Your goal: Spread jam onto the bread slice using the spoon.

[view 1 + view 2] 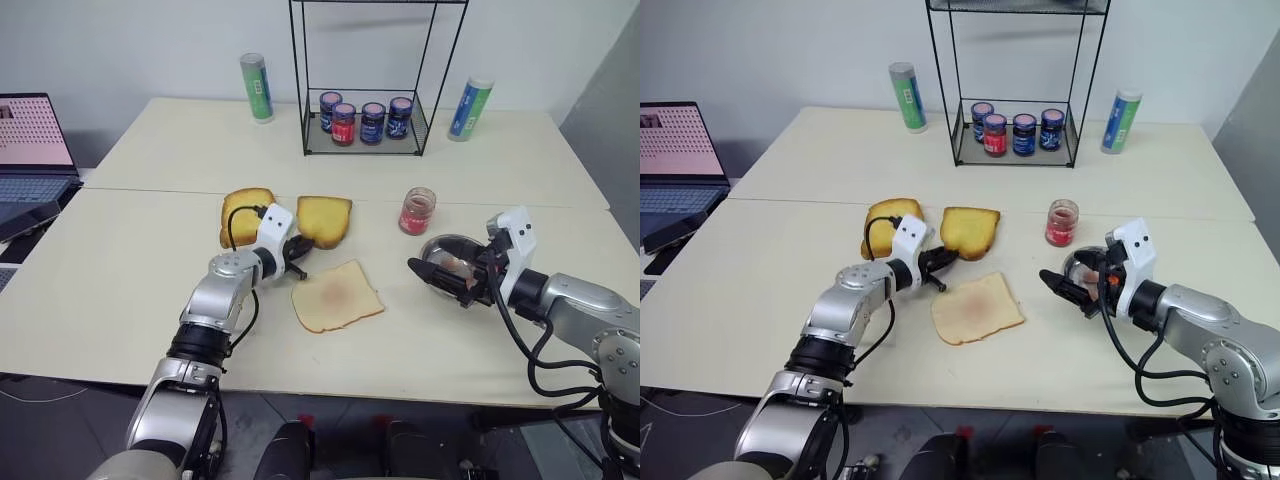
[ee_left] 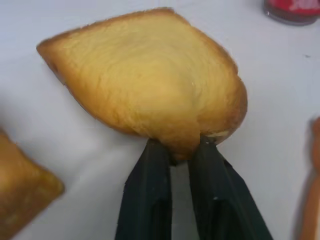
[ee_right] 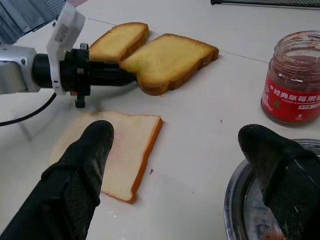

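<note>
Golden-yellow toast [image 2: 150, 80] is pinched at one corner by the left gripper [image 2: 176, 155], whose black fingers are closed tight on the crust; in the right wrist view the slice appears tilted, its gripped end raised off the table. The right gripper [image 3: 175, 165] hangs with its jaws wide apart and nothing between them, poised at the rim of the steel dish [image 1: 443, 246].

The bread slice [image 1: 337, 296], thin and pale with a faint reddish smear at its centre, lies flat between the two arms. The jam [image 1: 417, 211] stands uncapped just behind the dish. The spoon cannot be made out.

Judgement: the step in hand is setting the toasted slice beside the other toast, away from the smeared one. It should be lifted clear, kept level, then lowered before release.

The surface is a pale cream table [image 1: 120, 290]. A wire rack [image 1: 365, 120] holding four dark-lidded jars stands at the back, and a laptop [image 1: 35, 150] sits at the robot's far left.
</note>
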Robot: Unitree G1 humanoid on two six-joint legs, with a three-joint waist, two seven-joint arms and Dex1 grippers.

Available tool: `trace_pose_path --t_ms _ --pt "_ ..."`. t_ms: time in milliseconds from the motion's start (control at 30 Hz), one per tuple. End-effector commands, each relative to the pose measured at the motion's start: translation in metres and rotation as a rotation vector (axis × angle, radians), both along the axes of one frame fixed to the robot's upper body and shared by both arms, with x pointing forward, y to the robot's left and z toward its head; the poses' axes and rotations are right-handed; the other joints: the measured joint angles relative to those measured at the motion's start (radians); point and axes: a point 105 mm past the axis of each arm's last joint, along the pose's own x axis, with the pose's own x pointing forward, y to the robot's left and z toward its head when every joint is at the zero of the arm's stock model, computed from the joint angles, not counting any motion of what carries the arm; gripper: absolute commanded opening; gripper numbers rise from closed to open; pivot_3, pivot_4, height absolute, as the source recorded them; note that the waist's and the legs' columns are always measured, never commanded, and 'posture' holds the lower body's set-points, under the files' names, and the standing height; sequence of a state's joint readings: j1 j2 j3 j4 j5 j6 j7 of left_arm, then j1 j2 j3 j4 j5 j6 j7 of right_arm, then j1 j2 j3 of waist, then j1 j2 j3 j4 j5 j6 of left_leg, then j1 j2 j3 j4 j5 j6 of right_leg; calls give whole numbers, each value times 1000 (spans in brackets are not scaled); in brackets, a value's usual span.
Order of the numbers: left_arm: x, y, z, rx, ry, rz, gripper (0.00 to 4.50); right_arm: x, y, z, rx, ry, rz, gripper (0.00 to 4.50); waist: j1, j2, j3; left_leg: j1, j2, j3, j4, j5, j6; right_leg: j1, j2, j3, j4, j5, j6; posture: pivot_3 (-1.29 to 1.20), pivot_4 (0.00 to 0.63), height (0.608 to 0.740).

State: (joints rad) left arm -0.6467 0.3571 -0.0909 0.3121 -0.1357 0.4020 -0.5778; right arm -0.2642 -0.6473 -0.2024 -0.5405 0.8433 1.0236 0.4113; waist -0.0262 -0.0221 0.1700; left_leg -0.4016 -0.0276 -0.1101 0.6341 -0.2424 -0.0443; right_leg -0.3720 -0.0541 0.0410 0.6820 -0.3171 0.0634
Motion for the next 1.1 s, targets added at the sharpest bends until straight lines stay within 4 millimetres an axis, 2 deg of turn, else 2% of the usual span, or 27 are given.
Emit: trace_pose_path --t_ms 33,133,233,300,333,533,600,633,900,967,1100 --pt "-1 21 67 142 -300 14 409 -1 2 9 8 -49 6 4500 -5 -1 1 0 0 0 0 0 0 0 0 0 0 0 0 0 150 740" --pt "-2 53 82 76 -330 144 409 1 4 7 11 -45 19 4500 -15 0 1 2 2 0 -4 0 0 -2 1 3 0 0 0 0 150 740" --pt "-3 80 82 53 -337 275 409 3 6 8 13 -45 29 4500 -14 0 1 1 2 0 -4 0 0 -2 1 2 0 0 0 0 150 740" --pt "-3 94 76 4 -299 348 409 4 7 8 13 -45 35 4500 -13 -1 1 2 2 0 -3 0 0 -1 1 2 0 0 0 0 150 740" --pt "-4 99 67 -21 -250 364 409 4 8 8 14 -44 40 4500 -13 -1 1 1 1 -1 -3 0 0 -1 1 2 0 0 0 0 150 740" --pt "-3 103 27 -192 -28 364 409 9 11 9 9 -48 63 4500 -5 -1 1 1 0 0 -3 0 0 -1 0 2 0 0 0 0 150 740" --pt "-3 103 23 -252 8 351 824 9 11 10 6 -51 63 4500 -4 -1 1 1 0 0 -2 0 0 -1 0 1 0 0 0 0 150 740" --pt "-3 104 23 -260 12 350 857 9 10 10 5 -51 62 4500 -5 -1 1 1 0 0 -2 0 0 -1 0 1 0 0 0 0 150 740" --pt "-18 106 20 -217 56 339 2711 6 7 9 2 -50 47 4500 -5 -2 1 1 1 -1 -2 0 0 -2 0 1 0 0 0 0 150 740" --pt "-29 106 18 -190 92 337 2982 6 5 9 1 -50 42 4500 -6 -2 1 1 1 -1 -3 0 0 -2 0 1 0 0 0 0 150 740" --pt "-54 102 14 -133 209 320 3896 7 2 10 3 -51 29 4500 -8 -2 1 1 2 -1 -3 0 0 -2 0 2 0 0 0 0 150 740"
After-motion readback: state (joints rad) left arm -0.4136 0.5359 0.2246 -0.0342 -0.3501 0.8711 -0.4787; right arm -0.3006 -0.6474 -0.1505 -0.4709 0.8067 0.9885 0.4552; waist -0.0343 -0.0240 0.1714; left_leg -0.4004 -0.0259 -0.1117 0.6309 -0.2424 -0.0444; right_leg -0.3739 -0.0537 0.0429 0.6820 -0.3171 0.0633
